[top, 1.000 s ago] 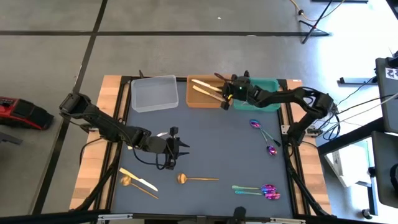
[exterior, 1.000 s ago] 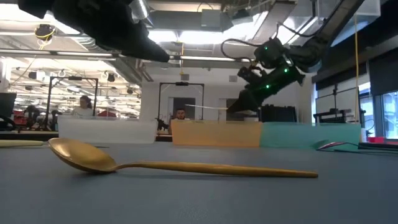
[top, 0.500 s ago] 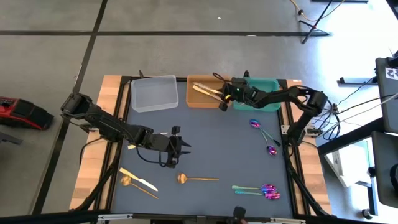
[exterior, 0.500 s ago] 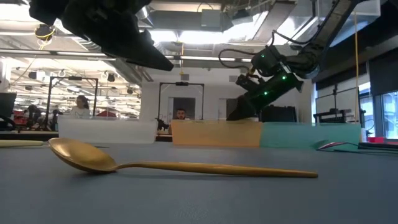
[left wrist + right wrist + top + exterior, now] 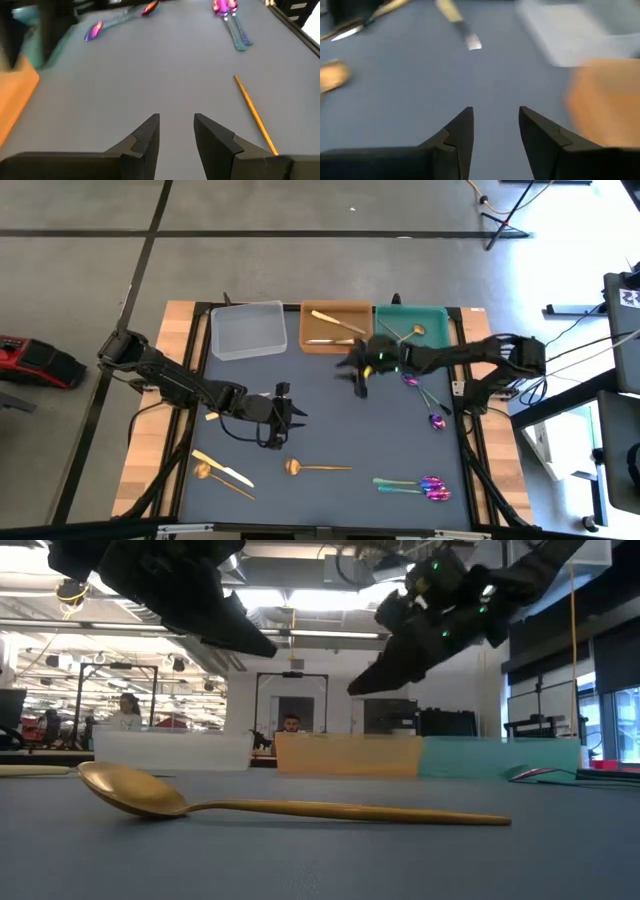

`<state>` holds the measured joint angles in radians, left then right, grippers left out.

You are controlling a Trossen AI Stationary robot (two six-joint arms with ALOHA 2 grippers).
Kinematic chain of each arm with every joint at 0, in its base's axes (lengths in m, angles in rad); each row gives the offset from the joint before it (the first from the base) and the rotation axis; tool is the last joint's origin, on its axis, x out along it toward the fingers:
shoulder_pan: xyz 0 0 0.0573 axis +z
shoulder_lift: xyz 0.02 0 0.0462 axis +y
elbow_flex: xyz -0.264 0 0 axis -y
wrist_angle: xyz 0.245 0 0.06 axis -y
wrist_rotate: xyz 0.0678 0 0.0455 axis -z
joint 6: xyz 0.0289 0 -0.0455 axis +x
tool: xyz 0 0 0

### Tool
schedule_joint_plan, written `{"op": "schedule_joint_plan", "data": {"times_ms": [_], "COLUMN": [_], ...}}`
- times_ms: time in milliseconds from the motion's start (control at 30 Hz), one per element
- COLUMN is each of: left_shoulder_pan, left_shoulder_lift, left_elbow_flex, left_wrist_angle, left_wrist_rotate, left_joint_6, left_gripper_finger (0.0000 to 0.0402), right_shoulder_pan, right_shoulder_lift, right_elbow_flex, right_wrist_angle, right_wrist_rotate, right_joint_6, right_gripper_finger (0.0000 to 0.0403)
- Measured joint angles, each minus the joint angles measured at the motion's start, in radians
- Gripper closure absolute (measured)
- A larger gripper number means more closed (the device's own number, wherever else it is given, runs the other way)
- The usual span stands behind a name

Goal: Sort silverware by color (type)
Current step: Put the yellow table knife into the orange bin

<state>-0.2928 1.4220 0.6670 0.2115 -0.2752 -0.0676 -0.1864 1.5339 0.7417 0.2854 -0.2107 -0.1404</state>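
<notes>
The right pincer [image 5: 362,373] has come away from the orange tray [image 5: 336,342] and now hangs over the dark counter [image 5: 330,420] just in front of it, its jaws parted and empty in its own wrist view. A second ago it held a pale gold piece above that tray; now 2 pale gold pieces [image 5: 338,322] lie inside the tray, so that drop looks done. The teal tray [image 5: 438,317] beside it holds a copper-gold spoon [image 5: 414,332], and the clear tray [image 5: 248,330] looks to hold nothing.

The left pincer [image 5: 284,420] has stayed over the counter's middle, jaws moderately apart with nothing between them, just behind the gold spoon [image 5: 316,468] that fills the low view.

Still loose on the counter: that spoon, a pale gold knife [image 5: 222,468] with a gold-bowled piece [image 5: 203,472] near the left front corner, 2 iridescent spoons [image 5: 424,396] on the right, and an iridescent cluster [image 5: 418,487] at the right front.

By my count, sorting is under way but far from finished, and the nearest candidates for the free right arm are the iridescent spoons.
</notes>
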Motion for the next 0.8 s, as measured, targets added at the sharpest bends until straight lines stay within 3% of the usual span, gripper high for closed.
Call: {"op": "schedule_joint_plan", "data": {"times_ms": [200, 433, 633, 800], "left_shoulder_pan": [-0.018, -0.025, -0.006, 0.019], "left_shoulder_lift": [-0.022, -0.122, -0.149, -0.127], "left_elbow_flex": [0.000, 0.000, 0.000, 0.000], "left_wrist_angle": [-0.220, -0.701, -1.066, -1.185], "left_wrist_rotate": [-0.002, 0.005, 0.001, 0.009], "left_joint_6": [-0.165, -0.504, -0.786, -0.842], "left_gripper_finger": [0.0285, 0.0285, 0.0285, 0.0285], "right_shoulder_pan": [0.209, 0.376, 0.410, 0.408], "right_shoulder_lift": [0.058, 0.118, 0.172, 0.173], "right_elbow_flex": [0.000, 0.000, 0.000, 0.000], "right_wrist_angle": [0.007, -0.011, 0.058, 0.058], "right_wrist_rotate": [0.084, 0.186, 0.272, 0.290], "right_joint_6": [-0.034, -0.015, -0.044, -0.042], "right_gripper_finger": [0.0260, 0.0260, 0.0260, 0.0260]}}
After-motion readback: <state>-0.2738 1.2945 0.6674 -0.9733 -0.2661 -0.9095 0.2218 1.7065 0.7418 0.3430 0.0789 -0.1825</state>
